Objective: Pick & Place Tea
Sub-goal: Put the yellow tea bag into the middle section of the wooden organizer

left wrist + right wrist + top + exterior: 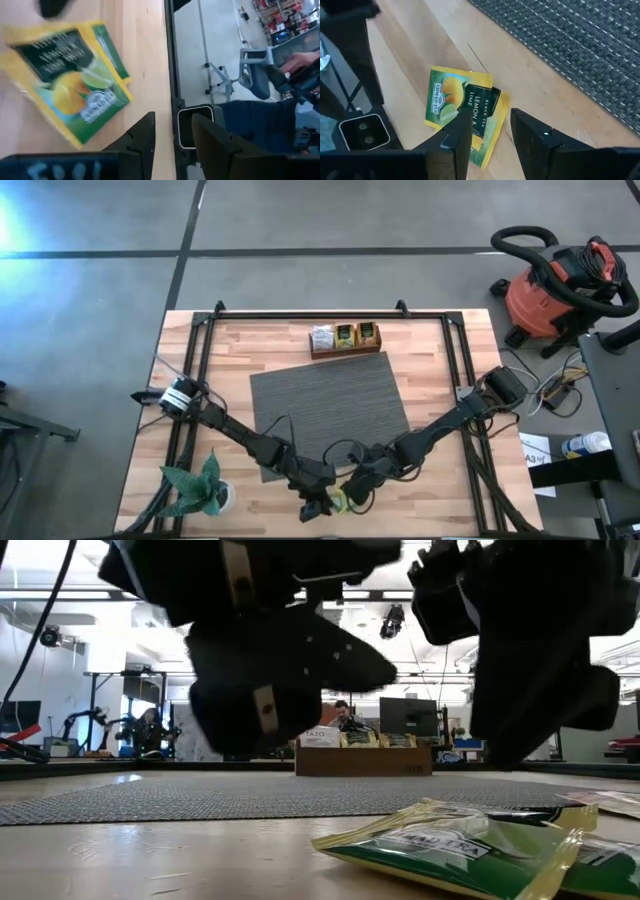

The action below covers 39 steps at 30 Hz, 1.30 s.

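Both arms reach toward the middle of the table's near edge; the left gripper and right gripper hover close together there, each with its fingers apart and nothing between them; a yellow-and-green tea packet lies flat on the bare wood beside them, just off the grey mat's near edge, apparently overlapping another packet; at the far edge a small brown box holds three more tea packets upright; a potted plant stands at the near left corner.
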Motion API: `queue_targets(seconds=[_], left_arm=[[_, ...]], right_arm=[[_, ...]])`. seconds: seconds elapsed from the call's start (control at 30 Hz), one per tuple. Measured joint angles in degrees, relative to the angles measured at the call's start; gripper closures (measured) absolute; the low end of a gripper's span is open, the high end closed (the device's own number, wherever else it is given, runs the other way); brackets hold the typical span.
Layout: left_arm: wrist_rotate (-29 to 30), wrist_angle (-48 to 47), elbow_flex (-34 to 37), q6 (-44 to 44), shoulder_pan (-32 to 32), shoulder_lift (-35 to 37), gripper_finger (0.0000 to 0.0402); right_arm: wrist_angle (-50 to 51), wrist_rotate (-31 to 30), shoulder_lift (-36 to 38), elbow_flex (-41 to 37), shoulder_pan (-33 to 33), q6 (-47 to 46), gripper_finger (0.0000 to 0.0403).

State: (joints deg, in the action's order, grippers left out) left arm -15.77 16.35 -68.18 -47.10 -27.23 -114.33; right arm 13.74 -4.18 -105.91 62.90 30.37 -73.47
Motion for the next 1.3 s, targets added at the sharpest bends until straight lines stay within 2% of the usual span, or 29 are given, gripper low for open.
queue_targets(seconds=[0.17, 0.3, 0.57, 0.93, 1.17, 1.3], left_arm=[[0.9, 3.77, -1.6, -4.37, -0.87, -2.97, 0.0278], [4.0, 4.74, -2.94, -5.91, -0.77, -4.79, 0.0278], [4.4, 4.88, -5.79, -8.74, -0.82, -9.52, 0.0278], [5.2, 4.5, -5.91, -9.37, -0.76, -10.22, 0.0278], [5.31, 1.68, -5.97, -7.99, -1.09, -10.24, 0.0278], [7.72, 0.07, -5.97, -7.75, -1.18, -10.2, 0.0278]], right_arm=[[-3.47, 1.78, -0.07, -3.46, 0.0, -1.12, 0.0271], [-8.71, 2.78, -0.01, -5.62, 0.0, -0.66, 0.0271], [-8.4, 3.09, 0.99, -5.29, 0.0, 3.19, 0.027], [-10.73, 3.2, 1.68, -5.3, -0.17, 6.45, 0.0255], [-13.45, 5.67, 0.59, -5.29, -1.28, 7.71, 0.0259], [-13.15, 6.2, 0.28, -5.27, -1.27, 8.05, 0.0258]])
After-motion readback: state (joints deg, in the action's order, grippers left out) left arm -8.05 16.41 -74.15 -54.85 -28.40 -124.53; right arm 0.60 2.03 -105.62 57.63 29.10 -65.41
